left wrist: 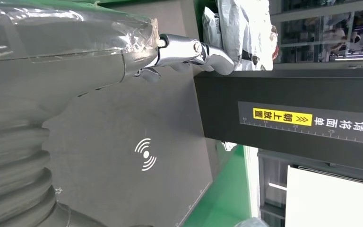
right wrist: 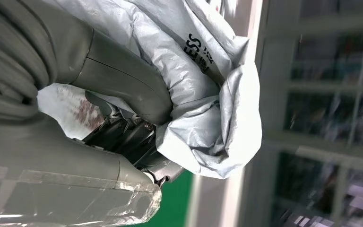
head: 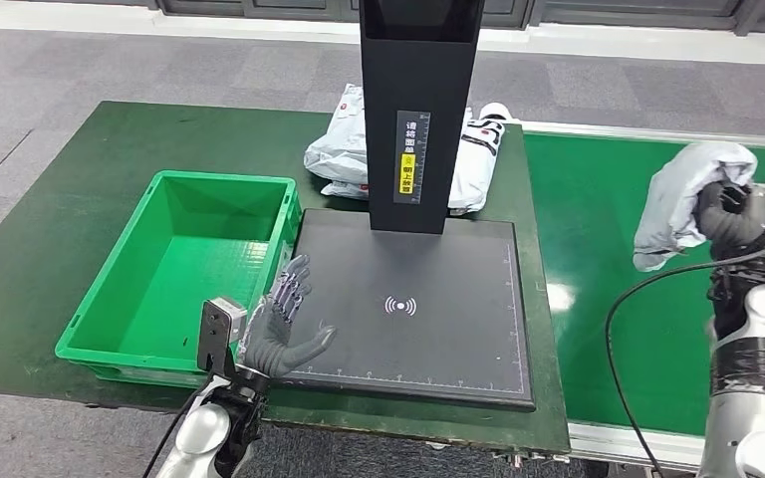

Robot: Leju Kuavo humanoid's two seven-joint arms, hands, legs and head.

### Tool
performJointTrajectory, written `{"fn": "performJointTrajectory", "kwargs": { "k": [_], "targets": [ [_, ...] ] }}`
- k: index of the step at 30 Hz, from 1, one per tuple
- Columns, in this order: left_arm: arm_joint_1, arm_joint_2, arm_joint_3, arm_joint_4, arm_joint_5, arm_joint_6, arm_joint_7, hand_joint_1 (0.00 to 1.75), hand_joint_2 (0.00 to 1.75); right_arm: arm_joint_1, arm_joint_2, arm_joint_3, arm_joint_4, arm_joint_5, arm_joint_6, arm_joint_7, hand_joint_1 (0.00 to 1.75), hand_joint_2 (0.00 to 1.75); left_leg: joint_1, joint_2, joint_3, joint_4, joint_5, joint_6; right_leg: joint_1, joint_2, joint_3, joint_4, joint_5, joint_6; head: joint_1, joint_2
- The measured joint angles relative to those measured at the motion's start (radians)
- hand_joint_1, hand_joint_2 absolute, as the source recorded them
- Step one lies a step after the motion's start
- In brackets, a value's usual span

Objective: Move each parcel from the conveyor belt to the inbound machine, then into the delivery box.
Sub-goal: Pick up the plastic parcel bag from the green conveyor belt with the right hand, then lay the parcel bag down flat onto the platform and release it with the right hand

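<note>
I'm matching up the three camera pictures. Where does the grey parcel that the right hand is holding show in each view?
Head view: the grey parcel sits at the right edge, above the green belt, gripped by the right hand.
Left wrist view: I cannot make it out there.
Right wrist view: it crosses the picture's middle, crumpled around the thumb.
Shared landmark: the green belt.

You can see a dark green table (head: 40,259) holding a bright green plastic box (head: 174,274), a flat black scanner plate (head: 413,299), and white plastic parcel bags (head: 344,149).
</note>
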Motion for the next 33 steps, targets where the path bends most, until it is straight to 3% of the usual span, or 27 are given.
{"fn": "performJointTrajectory", "kwargs": {
  "k": [7, 16, 20, 25, 33],
  "targets": [
    [0.001, 0.0, -0.006, 0.001, 0.0, -0.002, 0.0, 0.0, 1.75, 0.074, 0.066, 0.231, -0.178, -0.026, -0.048, -0.001, 1.75, 1.75, 0.001, 0.0, 0.0, 0.0, 0.001, -0.001, 0.0, 0.001, -0.001, 0.001, 0.0, 0.0, 0.0, 0.0],
    [0.004, 0.0, -0.021, -0.007, -0.001, -0.004, 0.003, 0.0, 1.75, 0.098, 0.176, 0.409, -0.234, -0.043, -0.093, -0.022, 1.75, 1.75, 0.001, 0.003, -0.001, 0.0, 0.001, -0.001, 0.001, 0.003, -0.002, 0.001, 0.001, -0.001, 0.0, 0.0],
    [0.011, 0.0, -0.026, -0.018, -0.007, -0.004, 0.01, 0.0, 1.75, 0.094, 0.237, 0.487, -0.222, -0.049, -0.128, -0.029, 0.17, 1.75, 0.001, 0.002, -0.001, 0.0, 0.001, -0.002, 0.001, 0.003, -0.003, 0.002, 0.001, -0.001, 0.0, 0.0],
    [0.018, 0.001, -0.028, -0.027, -0.009, -0.004, 0.011, 0.0, 1.75, 0.084, 0.293, 0.554, -0.191, -0.056, -0.148, -0.02, 0.0, 1.75, 0.001, 0.002, -0.001, 0.0, 0.001, -0.002, 0.001, 0.002, -0.003, 0.002, 0.001, -0.001, 0.0, 0.0],
    [0.025, 0.001, -0.028, -0.04, -0.017, -0.003, 0.025, 0.0, 1.75, 0.062, 0.329, 0.581, -0.128, -0.069, -0.154, -0.002, 0.0, 1.75, 0.001, 0.001, -0.002, 0.0, 0.002, -0.002, 0.001, 0.002, -0.003, 0.002, 0.001, -0.001, 0.0, 0.0]
  ]
}}
